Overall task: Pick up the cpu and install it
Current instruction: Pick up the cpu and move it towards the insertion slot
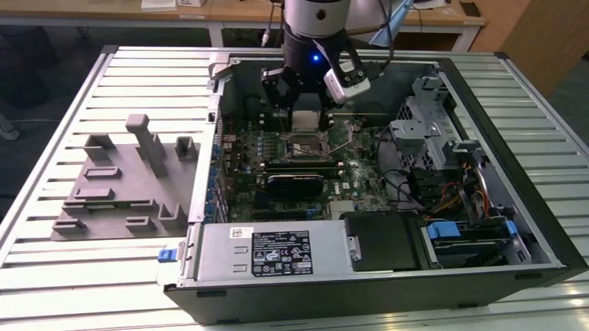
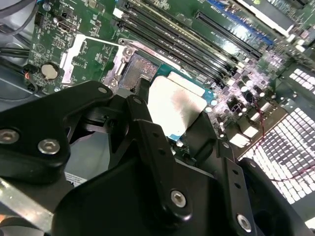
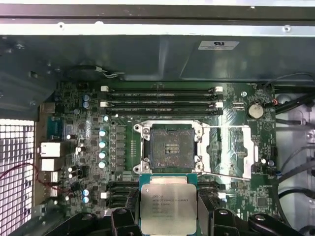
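Note:
The cpu (image 3: 167, 206), a flat square chip with a silver top, sits between my gripper's (image 3: 167, 210) black fingers (image 3: 131, 209), which are shut on its two opposite edges. It hangs just beside the open, empty socket (image 3: 171, 146) on the green motherboard, level and a little above the board. In the second wrist view the cpu (image 2: 178, 105) shows between the fingers (image 2: 146, 132), with the socket (image 2: 140, 69) just past its far edge. In the exterior view my gripper (image 1: 307, 118) reaches down into the open computer case with the cpu (image 1: 305, 121) above the socket (image 1: 304, 146).
The socket's load plate (image 3: 231, 147) lies flipped open to one side. Memory slots (image 3: 162, 98) run along the socket's far side. A power supply (image 1: 267, 252), drive cage (image 1: 432, 127) and cables (image 1: 432, 186) crowd the case. A grey fixture (image 1: 120, 186) lies at the exterior view's left.

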Available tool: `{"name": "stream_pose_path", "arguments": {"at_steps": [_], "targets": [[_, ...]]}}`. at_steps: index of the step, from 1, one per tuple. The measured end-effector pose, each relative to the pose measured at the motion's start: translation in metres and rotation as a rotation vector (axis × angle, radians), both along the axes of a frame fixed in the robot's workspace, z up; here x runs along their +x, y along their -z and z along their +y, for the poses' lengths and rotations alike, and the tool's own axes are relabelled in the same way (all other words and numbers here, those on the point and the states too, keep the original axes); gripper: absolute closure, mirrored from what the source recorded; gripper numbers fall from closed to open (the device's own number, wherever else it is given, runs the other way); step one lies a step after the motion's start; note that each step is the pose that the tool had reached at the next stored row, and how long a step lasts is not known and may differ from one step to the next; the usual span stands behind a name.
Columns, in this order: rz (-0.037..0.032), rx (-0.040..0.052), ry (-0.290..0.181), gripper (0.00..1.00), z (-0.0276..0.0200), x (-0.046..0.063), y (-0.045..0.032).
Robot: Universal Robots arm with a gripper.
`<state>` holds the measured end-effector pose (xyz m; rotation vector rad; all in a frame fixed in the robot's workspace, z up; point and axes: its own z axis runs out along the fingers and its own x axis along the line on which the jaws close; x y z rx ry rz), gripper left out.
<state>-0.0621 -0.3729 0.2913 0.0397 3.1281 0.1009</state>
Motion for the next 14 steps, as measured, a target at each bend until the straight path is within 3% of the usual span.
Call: {"name": "stream_pose_path", "arguments": {"at_steps": [14], "targets": [[0.0028, 0.0001, 0.0, 0.45, 0.0154, 0.002, 0.018]]}}
